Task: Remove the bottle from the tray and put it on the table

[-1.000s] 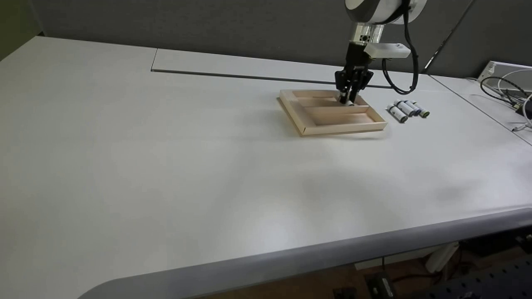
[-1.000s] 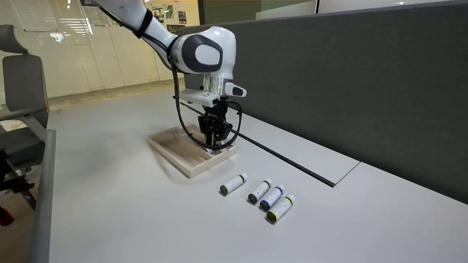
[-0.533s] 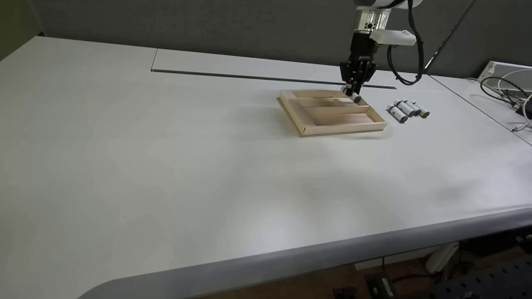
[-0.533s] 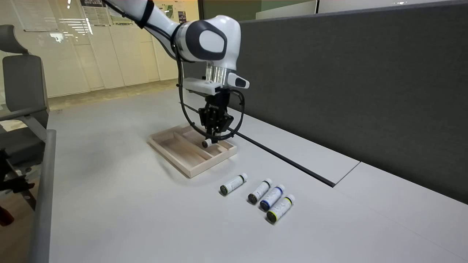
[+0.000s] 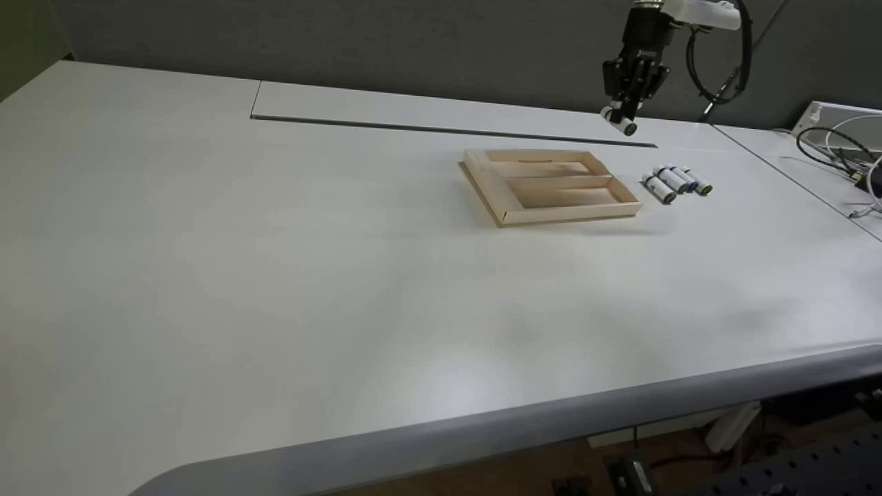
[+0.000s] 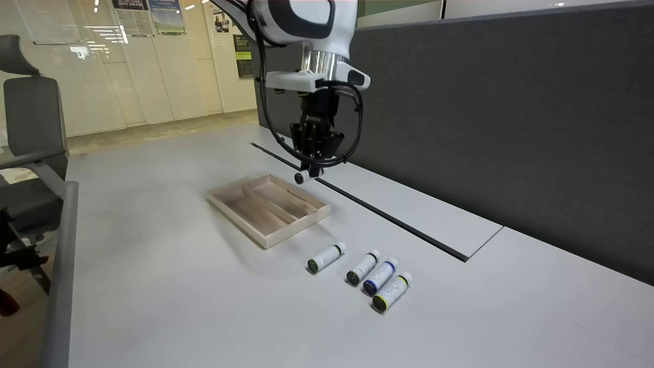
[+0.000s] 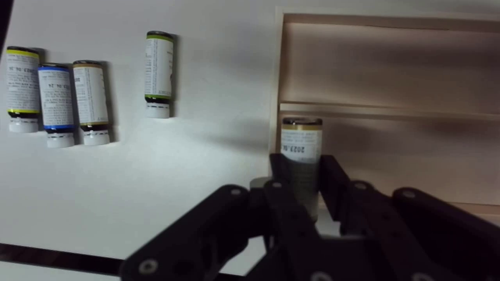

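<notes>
My gripper (image 5: 623, 114) is shut on the bottle (image 5: 628, 127), a small white-labelled one with a dark end and a gold band. The bottle also shows in an exterior view (image 6: 302, 177) and in the wrist view (image 7: 301, 142), where the fingers hide its lower part. It is held in the air, lying roughly level across the fingertips. The light-wood tray (image 5: 572, 216) with two compartments lies on the white table (image 5: 310, 275); the gripper is above and off the tray's far right corner in that exterior view. In the wrist view the tray (image 7: 276, 62) lies behind the bottle.
Several similar bottles lie on the table beside the tray: a green-banded one (image 6: 327, 257), a brown-banded one (image 6: 363, 267), a blue-banded one (image 6: 380, 276) and a yellow-banded one (image 6: 392, 292). A grey partition (image 6: 485, 128) stands along the back. Cables (image 5: 837, 148) lie at the far right.
The gripper has lifted the bottle up out of the tray's compartment and carried it up and away, toward the partition and the side where the other bottles lie. The tray has not moved.
</notes>
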`<state>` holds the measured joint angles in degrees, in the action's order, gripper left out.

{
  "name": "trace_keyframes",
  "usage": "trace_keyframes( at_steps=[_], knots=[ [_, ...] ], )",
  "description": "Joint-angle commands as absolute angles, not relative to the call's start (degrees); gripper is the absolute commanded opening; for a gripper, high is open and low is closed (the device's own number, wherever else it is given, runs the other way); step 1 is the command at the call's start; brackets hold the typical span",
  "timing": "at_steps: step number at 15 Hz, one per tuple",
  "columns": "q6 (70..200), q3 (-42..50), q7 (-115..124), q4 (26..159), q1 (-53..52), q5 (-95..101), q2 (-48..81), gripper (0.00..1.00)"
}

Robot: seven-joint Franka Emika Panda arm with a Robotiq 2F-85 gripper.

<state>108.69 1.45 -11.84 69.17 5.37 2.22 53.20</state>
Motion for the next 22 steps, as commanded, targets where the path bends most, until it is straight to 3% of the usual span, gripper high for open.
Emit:
trace_keyframes(
  at_steps=[1, 22],
  knots=[
    [108.7, 2.1, -11.0, 70.1, 6.7, 2.6, 54.4, 0.07],
    [111.6, 8.0, -9.7, 71.3, 9.9, 6.8, 60.3, 0.07]
  ],
)
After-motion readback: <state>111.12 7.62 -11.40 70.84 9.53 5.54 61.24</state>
